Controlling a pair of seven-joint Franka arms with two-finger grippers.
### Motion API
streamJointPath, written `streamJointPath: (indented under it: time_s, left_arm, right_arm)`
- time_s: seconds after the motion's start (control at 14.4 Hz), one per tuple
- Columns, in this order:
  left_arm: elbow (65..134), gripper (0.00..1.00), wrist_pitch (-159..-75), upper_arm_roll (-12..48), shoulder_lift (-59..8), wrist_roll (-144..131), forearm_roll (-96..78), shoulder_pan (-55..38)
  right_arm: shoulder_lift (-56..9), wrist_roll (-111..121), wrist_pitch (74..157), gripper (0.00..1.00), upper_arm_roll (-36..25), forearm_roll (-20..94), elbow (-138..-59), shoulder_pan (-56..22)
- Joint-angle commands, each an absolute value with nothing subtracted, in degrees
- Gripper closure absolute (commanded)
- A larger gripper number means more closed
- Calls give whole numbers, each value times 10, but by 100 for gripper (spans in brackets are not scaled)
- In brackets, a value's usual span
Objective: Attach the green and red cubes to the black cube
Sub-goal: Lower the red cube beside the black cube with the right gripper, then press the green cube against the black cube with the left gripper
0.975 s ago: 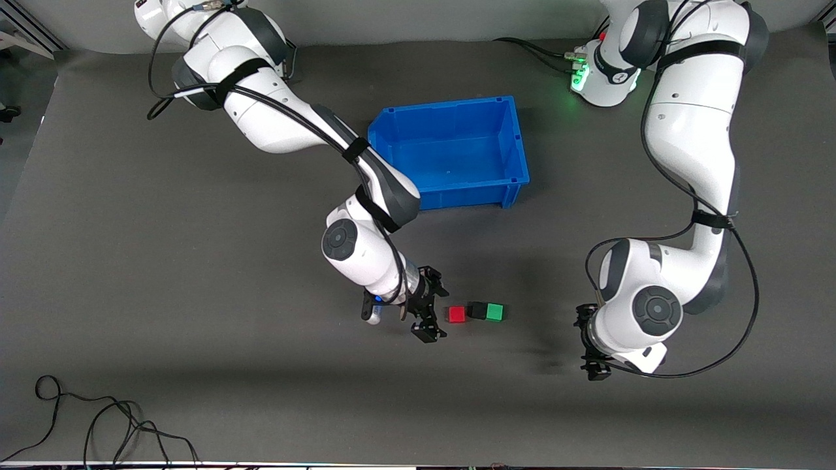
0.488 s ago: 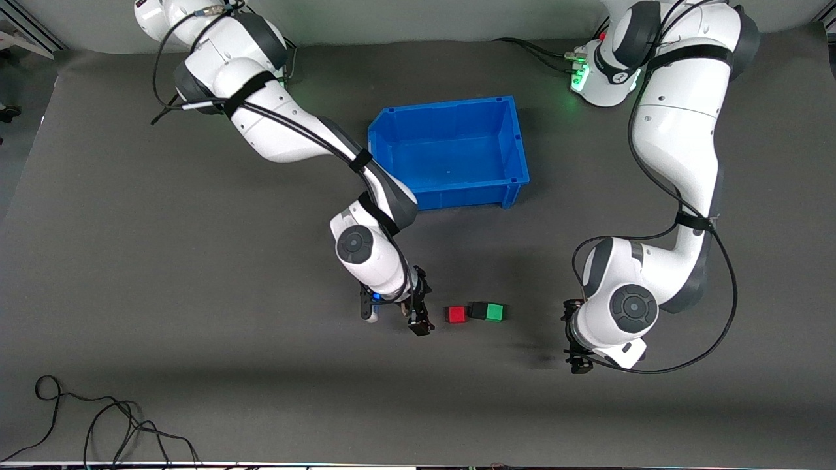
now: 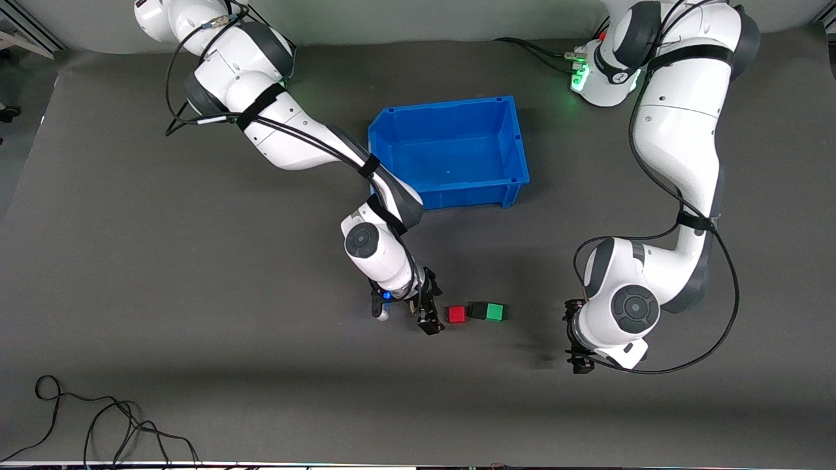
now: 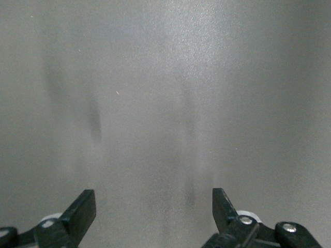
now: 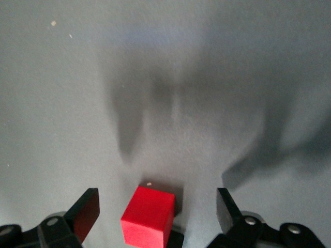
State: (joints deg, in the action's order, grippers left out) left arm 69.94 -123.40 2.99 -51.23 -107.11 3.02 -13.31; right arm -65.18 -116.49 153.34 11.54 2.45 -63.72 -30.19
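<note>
The red cube, the black cube and the green cube lie in a row on the grey mat. The black and green cubes touch, and a small gap separates red from black. My right gripper is open and low, beside the red cube on its right-arm side. In the right wrist view the red cube sits between the spread fingers of the gripper. My left gripper is open and empty toward the left arm's end, apart from the cubes. The left wrist view shows that gripper over bare mat.
An empty blue bin stands farther from the front camera than the cubes, near the right arm's forearm. A loose black cable lies near the front edge at the right arm's end.
My right gripper has turned and moved closer to the red cube. The left arm shifted a little toward the cubes, then held still. The cubes have not moved.
</note>
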Motion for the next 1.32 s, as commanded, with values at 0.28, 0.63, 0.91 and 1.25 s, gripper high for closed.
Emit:
streamJointPath:
  time_s: [0.28, 0.63, 0.91, 1.25]
  left_arm:
    - [699, 0, -1227, 26, -502, -1073, 28, -138]
    - [701, 0, -1223, 40, -504, -1111, 3, -159]
    - [705, 100, -1182, 42, -511, -1145, -2, -192]
    - [729, 100, -1189, 42, -518, -1151, -14, -209]
  right_arm:
    - [-664, -1192, 1624, 1, 122, 14, -619, -287]
    - [-698, -1180, 1702, 1, 120, 8, -608, -287]
    - [-714, -1180, 1703, 1, 121, 8, -589, -294]
    - [-718, -1183, 1702, 2, 126, 9, -568, -305]
